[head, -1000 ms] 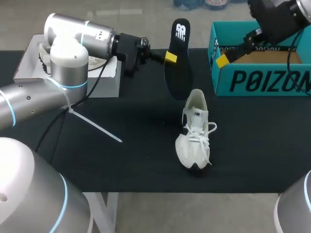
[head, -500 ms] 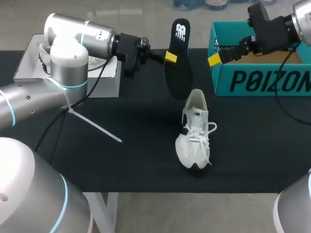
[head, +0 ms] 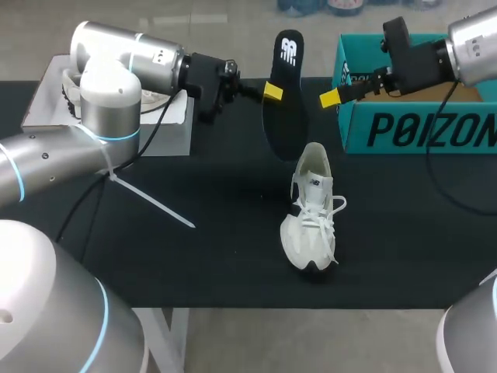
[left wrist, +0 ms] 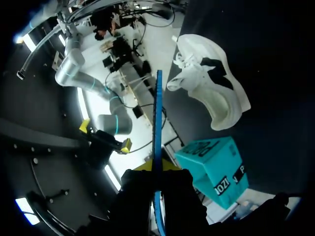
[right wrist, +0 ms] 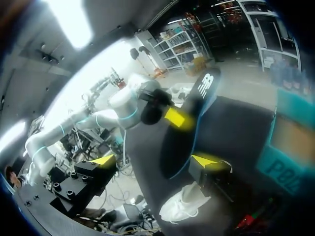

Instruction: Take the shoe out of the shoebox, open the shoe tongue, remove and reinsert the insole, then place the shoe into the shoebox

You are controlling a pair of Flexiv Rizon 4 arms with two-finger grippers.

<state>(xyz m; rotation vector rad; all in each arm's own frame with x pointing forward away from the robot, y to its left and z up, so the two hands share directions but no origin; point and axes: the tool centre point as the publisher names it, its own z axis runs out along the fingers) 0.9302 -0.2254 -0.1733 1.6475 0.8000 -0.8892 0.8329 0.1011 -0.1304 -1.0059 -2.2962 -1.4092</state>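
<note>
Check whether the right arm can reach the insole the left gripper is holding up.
Probably yes. The right gripper hangs open beside the insole, with only air between them. The left gripper pinches the insole's opposite edge, leaving the side facing the right gripper free.

Edge-on insole, white shoe and teal shoebox beside it.

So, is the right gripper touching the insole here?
Apart. In the head view a strip of bare table shows between the right gripper and the insole, which the left gripper holds.
</note>
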